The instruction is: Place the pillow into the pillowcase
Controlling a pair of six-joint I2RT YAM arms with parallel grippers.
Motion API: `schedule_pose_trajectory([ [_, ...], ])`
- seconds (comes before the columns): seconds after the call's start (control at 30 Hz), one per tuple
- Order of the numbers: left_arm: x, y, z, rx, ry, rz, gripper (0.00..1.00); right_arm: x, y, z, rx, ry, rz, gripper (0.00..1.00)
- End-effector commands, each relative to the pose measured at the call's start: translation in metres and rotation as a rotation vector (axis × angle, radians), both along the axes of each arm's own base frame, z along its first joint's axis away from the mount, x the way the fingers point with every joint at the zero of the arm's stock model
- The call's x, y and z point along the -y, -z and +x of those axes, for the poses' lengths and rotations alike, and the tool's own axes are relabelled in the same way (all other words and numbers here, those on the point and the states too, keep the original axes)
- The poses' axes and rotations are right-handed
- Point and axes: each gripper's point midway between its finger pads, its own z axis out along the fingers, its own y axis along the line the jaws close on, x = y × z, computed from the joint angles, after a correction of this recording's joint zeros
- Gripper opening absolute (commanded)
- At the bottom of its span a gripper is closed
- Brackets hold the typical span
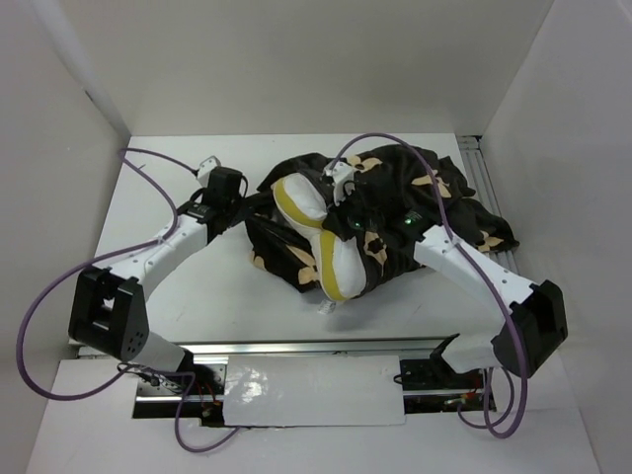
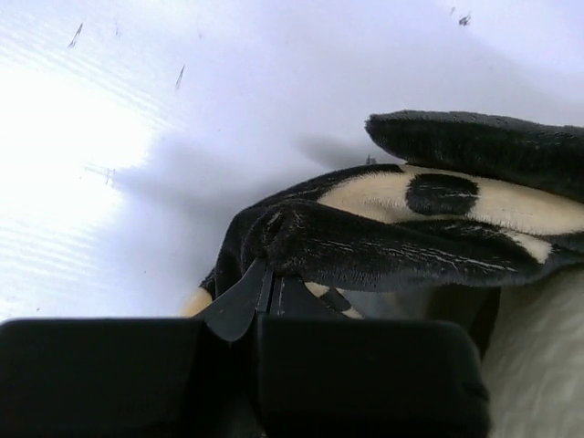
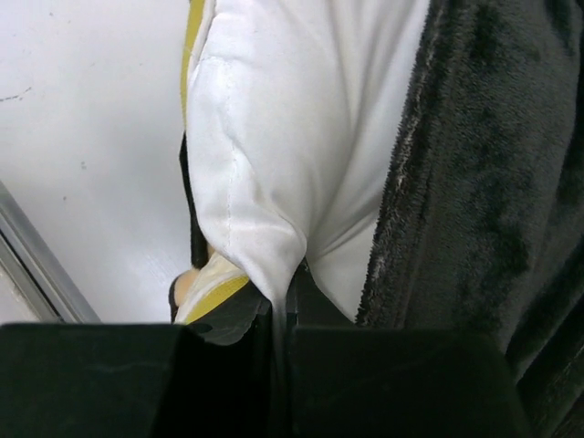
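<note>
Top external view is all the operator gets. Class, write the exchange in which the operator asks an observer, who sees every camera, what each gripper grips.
Operator: What is the left gripper pinching?
Observer: Its jaws are shut on a folded edge of the dark brown-black plush pillowcase with tan flower print.
Operator: And the right gripper?
Observer: It is shut on a pinch of the white quilted pillow with yellow edge trim, right by that trim.
</note>
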Motion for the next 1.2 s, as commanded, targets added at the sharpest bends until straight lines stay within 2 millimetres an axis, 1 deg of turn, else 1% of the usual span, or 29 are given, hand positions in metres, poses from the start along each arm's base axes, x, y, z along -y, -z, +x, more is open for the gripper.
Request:
schedule_pose_trajectory([
  [0.0, -0.034, -0.057, 0.027, 0.168, -0.116, 0.025, 0.0, -0.005, 0.023, -0.019, -0.074, -0.135, -0.065, 0.0],
  [0.03, -0.032, -0.067, 0.027, 0.198, -0.099, 0.015, 0.0, -0.007, 0.031, -0.019, -0.106, -0.146, -0.078, 0.0],
  [0.07, -0.032, -0.077, 0.027, 0.227, -0.094, 0.013, 0.0, -0.011, 0.051, -0.017, -0.149, -0.142, -0.121, 0.0],
  [0.13, -0.034, -0.106, 0.023, 0.297, -0.087, 0.005, 0.0, -0.013, 0.063, -0.009, -0.175, -0.136, -0.161, 0.0],
  [0.17, -0.034, -0.119, 0.023, 0.329, -0.089, -0.006, 0.0, -0.015, 0.078, -0.009, -0.2, -0.145, -0.196, 0.0],
  [0.27, -0.033, -0.144, 0.019, 0.383, -0.064, -0.008, 0.0, -0.012, 0.097, -0.003, -0.209, -0.124, -0.272, 0.0],
  [0.3, -0.033, -0.156, 0.02, 0.406, -0.058, -0.002, 0.0, -0.008, 0.109, -0.01, -0.227, -0.155, -0.314, 0.0],
  [0.37, -0.029, -0.159, 0.019, 0.407, -0.034, 0.017, 0.0, 0.001, 0.127, -0.011, -0.254, -0.127, -0.39, 0.0],
  [0.4, -0.027, -0.166, 0.016, 0.415, -0.023, 0.008, 0.0, 0.004, 0.142, -0.014, -0.278, -0.12, -0.44, 0.0],
  [0.47, -0.018, -0.172, 0.01, 0.437, 0.017, -0.001, 0.0, 0.001, 0.145, -0.002, -0.275, -0.079, -0.454, 0.0],
  [0.5, -0.014, -0.175, 0.001, 0.454, 0.037, 0.0, 0.0, 0.003, 0.162, -0.003, -0.319, -0.091, -0.498, 0.0],
  [0.53, -0.012, -0.179, -0.004, 0.473, 0.044, -0.008, 0.0, 0.004, 0.169, -0.001, -0.341, -0.087, -0.526, 0.0],
  [0.57, -0.008, -0.187, -0.008, 0.504, 0.065, -0.015, 0.0, -0.001, 0.162, 0.015, -0.315, -0.051, -0.539, 0.0],
  [0.6, -0.002, -0.185, -0.014, 0.512, 0.084, -0.022, 0.0, 0.003, 0.183, 0.015, -0.366, -0.038, -0.595, 0.0],
  [0.63, -0.001, -0.197, -0.025, 0.544, 0.109, -0.021, 0.0, -0.003, 0.179, 0.027, -0.351, -0.027, -0.599, 0.0],
  [0.67, 0.001, -0.207, -0.03, 0.573, 0.116, -0.033, 0.0, -0.004, 0.186, 0.031, -0.353, -0.02, -0.613, 0.0],
  [0.73, -0.002, -0.208, -0.038, 0.582, 0.106, -0.02, 0.0, -0.006, 0.205, 0.038, -0.396, 0.011, -0.621, 0.0],
  [0.77, -0.005, -0.208, -0.041, 0.576, 0.099, -0.014, 0.0, -0.006, 0.202, 0.049, -0.392, 0.052, -0.604, 0.0],
  [0.8, -0.007, -0.208, -0.045, 0.572, 0.099, -0.013, 0.0, -0.008, 0.204, 0.051, -0.409, 0.044, -0.583, 0.0],
  [0.83, -0.004, -0.21, -0.047, 0.569, 0.114, -0.005, 0.0, -0.013, 0.202, 0.061, -0.411, 0.111, -0.521, 0.0],
  [0.87, -0.001, -0.213, -0.05, 0.578, 0.133, -0.017, 0.0, -0.01, 0.196, 0.076, -0.399, 0.171, -0.485, 0.0],
  [0.9, -0.001, -0.208, -0.05, 0.568, 0.134, -0.013, 0.0, -0.01, 0.195, 0.083, -0.397, 0.202, -0.455, 0.0],
  [0.93, 0.001, -0.197, -0.051, 0.539, 0.137, -0.029, 0.0, -0.018, 0.172, 0.102, -0.348, 0.298, -0.349, 0.0],
  [0.97, 0.001, -0.191, -0.051, 0.526, 0.139, -0.024, 0.0, -0.015, 0.163, 0.11, -0.325, 0.336, -0.312, 0.0],
  [1.0, 0.002, -0.184, -0.051, 0.512, 0.134, -0.032, 0.0, -0.018, 0.134, 0.118, -0.262, 0.359, -0.243, 0.0],
  [1.07, 0.009, -0.152, -0.047, 0.432, 0.159, -0.029, 0.0, -0.026, 0.106, 0.133, -0.176, 0.417, -0.107, 0.0],
  [1.1, 0.011, -0.15, -0.049, 0.418, 0.161, -0.049, 0.0, -0.029, 0.091, 0.136, -0.143, 0.423, -0.057, 0.0],
  [1.13, 0.018, -0.135, -0.048, 0.382, 0.181, -0.055, 0.0, -0.027, 0.069, 0.142, -0.092, 0.454, -0.01, 0.0],
  [1.17, 0.021, -0.128, -0.049, 0.372, 0.196, -0.06, 0.0, -0.03, 0.056, 0.15, -0.053, 0.477, 0.044, 0.0],
])
